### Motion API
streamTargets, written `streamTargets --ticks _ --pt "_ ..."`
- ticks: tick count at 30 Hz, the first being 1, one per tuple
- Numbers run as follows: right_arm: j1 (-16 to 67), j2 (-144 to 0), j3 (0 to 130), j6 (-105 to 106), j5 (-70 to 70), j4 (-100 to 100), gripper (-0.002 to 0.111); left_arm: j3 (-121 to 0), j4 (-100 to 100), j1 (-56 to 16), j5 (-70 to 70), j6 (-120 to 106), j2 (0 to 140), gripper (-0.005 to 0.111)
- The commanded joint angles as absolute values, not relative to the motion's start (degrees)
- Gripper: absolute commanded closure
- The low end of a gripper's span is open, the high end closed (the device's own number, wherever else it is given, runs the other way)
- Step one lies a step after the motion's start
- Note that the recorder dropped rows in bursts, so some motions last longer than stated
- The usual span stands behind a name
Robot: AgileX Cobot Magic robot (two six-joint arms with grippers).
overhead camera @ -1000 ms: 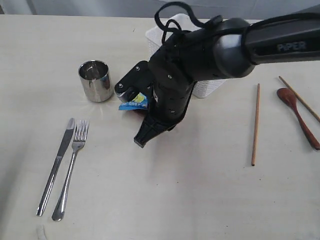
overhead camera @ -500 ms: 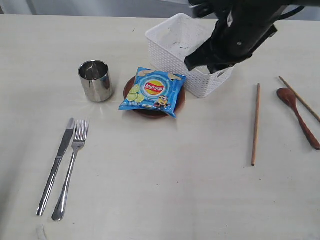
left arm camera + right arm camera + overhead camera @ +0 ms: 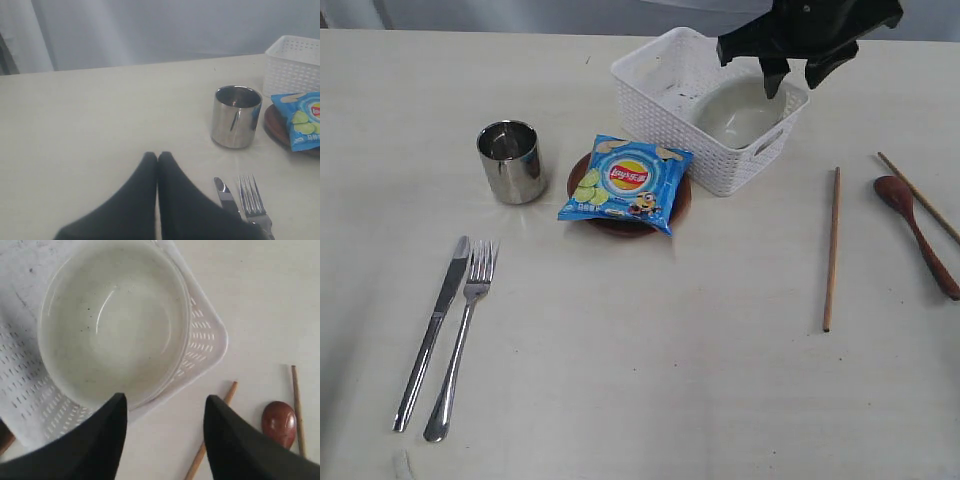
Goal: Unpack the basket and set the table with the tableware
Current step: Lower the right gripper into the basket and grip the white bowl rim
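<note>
Sitting upright in the white lattice-sided basket [image 3: 670,125] — one white speckled bowl [image 3: 112,325]. Right gripper [image 3: 165,400] above it, jaws wide, holding nothing; left gripper [image 3: 157,156] pressed closed.

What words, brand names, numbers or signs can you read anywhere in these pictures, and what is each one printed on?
Blue chip bag: a round red-and-yellow logo with pale lettering reading "Lay's".
Same bag, small print near its lower edge: too small to read.
Steel cup, basket and everything else in view: no writing shows.
Only the logo here can be quoted with confidence.
</note>
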State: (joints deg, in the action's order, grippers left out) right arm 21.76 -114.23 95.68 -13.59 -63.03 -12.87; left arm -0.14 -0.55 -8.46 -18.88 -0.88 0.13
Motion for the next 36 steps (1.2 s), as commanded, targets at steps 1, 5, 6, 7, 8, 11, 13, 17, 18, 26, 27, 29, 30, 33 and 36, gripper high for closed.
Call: streamTargets --ticks 1,5,6,7,8,11,13,17,18,26,27,29,30,33,36 --pt "21.45 -116.92 98.70 -13.64 -64.02 -13.65 0.062 0.00 -0.41 -8.79 -18.41 -0.86 0.00 0.107" --pt "21.45 -119.09 98.68 -15.32 -63.30 -15.34 0.062 0.00 -0.41 -8.79 -18.41 -0.86 0.00 0.107" --pt "21.45 -119.66 98.68 -15.41 -63.42 -15.53 0.062 0.00 -0.41 -8.79 -18.41 -0.86 0.00 0.107" --pt "21.45 -119.94 98.68 -15.55 -63.42 -15.53 0.062 0.00 -0.41 -8.79 -18.41 -0.86 0.00 0.107" --pt "21.45 -120.32 98.68 -15.64 -63.26 -15.53 0.062 0.00 -0.41 -8.79 -18.41 -0.86 0.00 0.107" --pt "21.45 -120.90 98.68 -15.80 -62.07 -15.38 0.063 0.00 -0.41 -8.79 -18.41 -0.86 0.00 0.107" --pt "21.45 -120.99 98.68 -16.62 -60.69 -15.19 0.067 0.00 -0.41 -8.79 -18.41 -0.86 0.00 0.107" --pt "21.45 -121.01 98.68 -18.22 -58.33 -15.19 0.085 0.00 -0.41 -8.79 -18.41 -0.86 0.00 0.107" --pt "21.45 -121.01 98.68 -18.66 -57.88 -15.35 0.089 0.00 -0.41 -8.79 -18.41 -0.86 0.00 0.107" --pt "21.45 -122.92 98.68 -19.74 -58.36 -15.35 0.068 0.00 -0.41 -8.79 -18.41 -0.86 0.00 0.107" --pt "21.45 -123.15 98.68 -19.92 -58.36 -15.35 0.066 0.00 -0.41 -8.79 -18.41 -0.86 0.00 0.107" --pt "21.45 -123.69 98.68 -20.14 -58.24 -15.35 0.066 0.00 -0.41 -8.79 -18.41 -0.86 0.00 0.107" --pt "21.45 -124.12 98.68 -20.14 -58.13 -15.35 0.066 0.00 -0.41 -8.79 -18.41 -0.86 0.00 0.107" --pt "21.45 -124.78 98.68 -20.69 -57.20 -15.35 0.066 0.00 -0.41 -8.79 -18.41 -0.86 0.00 0.107" --pt "21.45 -125.69 98.68 -21.69 -56.46 -15.35 0.066 0.00 -0.41 -8.79 -18.41 -0.86 0.00 0.107"
